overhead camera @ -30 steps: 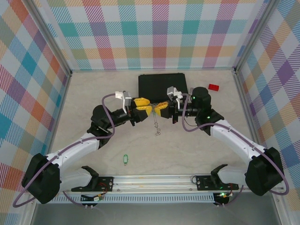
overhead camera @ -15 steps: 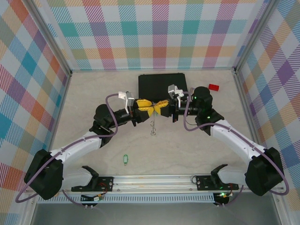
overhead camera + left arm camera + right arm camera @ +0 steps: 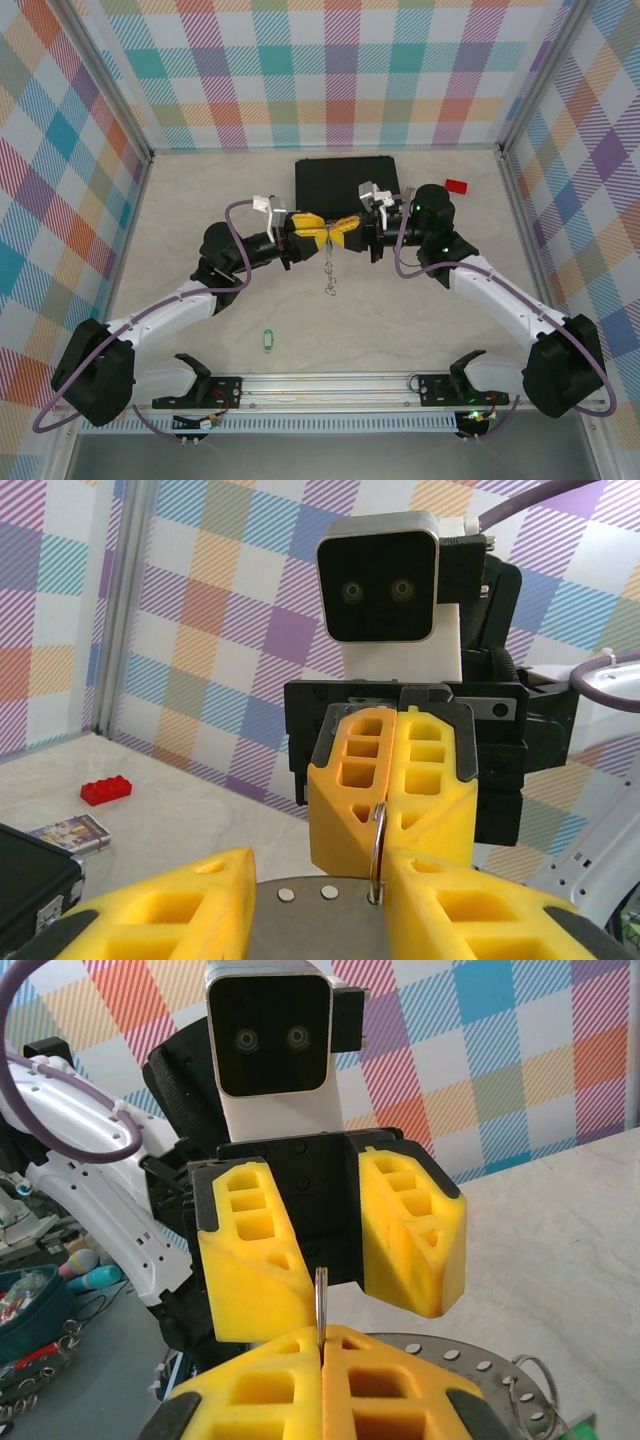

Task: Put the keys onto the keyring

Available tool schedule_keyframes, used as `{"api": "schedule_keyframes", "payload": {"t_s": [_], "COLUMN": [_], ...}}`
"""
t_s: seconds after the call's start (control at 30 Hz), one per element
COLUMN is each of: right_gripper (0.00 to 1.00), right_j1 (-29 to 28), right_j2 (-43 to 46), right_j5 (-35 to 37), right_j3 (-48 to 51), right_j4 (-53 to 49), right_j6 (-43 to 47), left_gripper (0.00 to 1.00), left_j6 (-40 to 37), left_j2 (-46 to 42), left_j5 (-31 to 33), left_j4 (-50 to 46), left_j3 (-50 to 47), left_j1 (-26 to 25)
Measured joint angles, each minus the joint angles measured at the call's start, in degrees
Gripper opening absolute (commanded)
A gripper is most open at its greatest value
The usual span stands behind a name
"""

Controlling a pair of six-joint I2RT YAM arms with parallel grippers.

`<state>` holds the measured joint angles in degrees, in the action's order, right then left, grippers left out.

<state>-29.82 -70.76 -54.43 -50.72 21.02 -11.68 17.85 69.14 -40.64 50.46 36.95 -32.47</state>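
The keyring hangs as a thin grey line under the two grippers where they meet over the table's middle. My right gripper is shut on the ring's top edge. My left gripper faces it with its jaws open around the ring, which rests against one yellow finger. One of the keys, with a green tag, lies on the table near the front rail. A small wire loop with a green sliver beside it shows low in the right wrist view.
The black case lies flat just behind the grippers. A small red block sits at the back right, and a little printed card lies near the case. Plaid walls close in three sides.
Both grippers have stayed nearly in place with the ring, and the hanging ring swung a little. The left jaws have narrowed around the ring.
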Motion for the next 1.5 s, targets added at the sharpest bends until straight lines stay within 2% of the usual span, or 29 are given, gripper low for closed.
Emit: {"api": "schedule_keyframes", "payload": {"t_s": [0.03, 0.17, 0.27, 0.4, 0.57, 0.77, 1.03, 1.17, 1.27, 1.5], "right_gripper": [0.0, 0.0, 0.0, 0.01, 0.24, 0.29, 0.28, 0.29, 0.38, 0.39], "right_j1": [0.0, 0.2, 0.4, 0.6, 0.6, 0.5, 0.5, 0.5, 0.5, 0.5], "right_j2": [0.0, -0.2, -0.4, -0.6, -0.6, 0.5, 5.6, 5.7, 5.0, 1.3], "right_j5": [-0.2, -0.4, -0.3, -0.3, -0.1, 2.5, 7.1, 7.1, 6.0, 2.5], "right_j3": [0.0, 0.0, 0.0, 0.0, 0.0, -0.4, -0.5, -3.2, -5.0, -6.7], "right_j4": [0.0, 0.0, 0.0, 0.2, -0.4, -6.2, -14.0, -17.6, -18.4, -19.0], "right_j6": [-0.1, -0.2, -0.3, -0.3, 0.2, 3.8, 10.1, 12.2, 12.8, 12.5], "left_gripper": [0.25, 0.16, 0.0, 0.0, 0.0, 0.0, 0.0, 0.0, 0.0, 0.0], "left_j6": [0.5, 1.1, 2.2, 2.6, 2.3, 0.5, -1.2, -1.2, -1.2, -1.1], "left_j2": [0.2, 1.0, 1.6, 1.9, 1.9, 1.6, -0.1, -0.1, -0.1, -0.1], "left_j5": [-0.5, -2.3, -3.5, -3.9, -3.9, -3.7, -3.7, -3.9, -4.0, -5.0], "left_j4": [0.5, 2.1, 3.0, 3.6, 3.3, 0.3, -2.3, -2.5, -2.5, -2.5], "left_j3": [0.1, 0.6, 0.7, 0.7, 0.8, 0.8, 0.8, 0.8, 0.8, 0.8], "left_j1": [0.0, 0.0, 0.0, 0.0, 0.0, 0.0, 0.0, 0.0, 0.0, 0.0]}}
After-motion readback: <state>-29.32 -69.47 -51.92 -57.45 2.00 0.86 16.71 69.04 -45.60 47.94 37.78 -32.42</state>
